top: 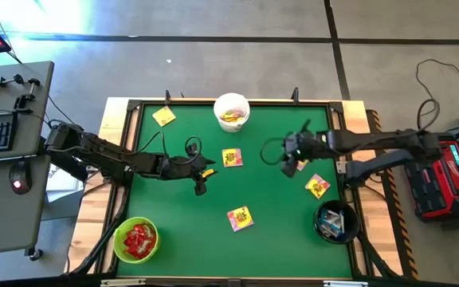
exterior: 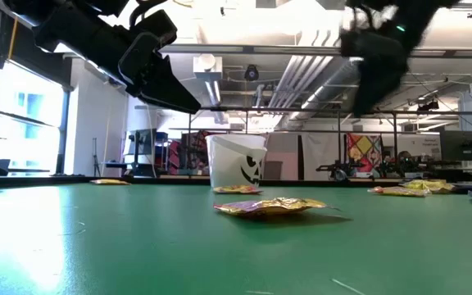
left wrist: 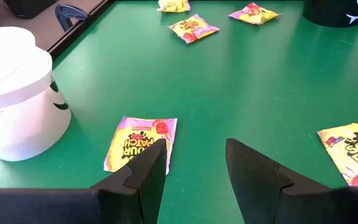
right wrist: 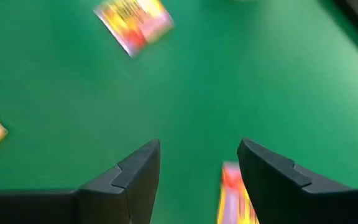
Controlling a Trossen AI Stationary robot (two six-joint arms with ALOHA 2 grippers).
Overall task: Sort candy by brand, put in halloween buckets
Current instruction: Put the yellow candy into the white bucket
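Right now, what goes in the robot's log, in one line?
left hand: open, over mat | right hand: open, empty | yellow packets: six loose | white bucket: holds yellow

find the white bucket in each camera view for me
high view: white bucket at the far edge of the green table, middle.
low view: centre, standing behind a yellow packet.
left wrist view: left edge, beside a yellow packet.
right wrist view: not in it.
shared landmark: the green table top.
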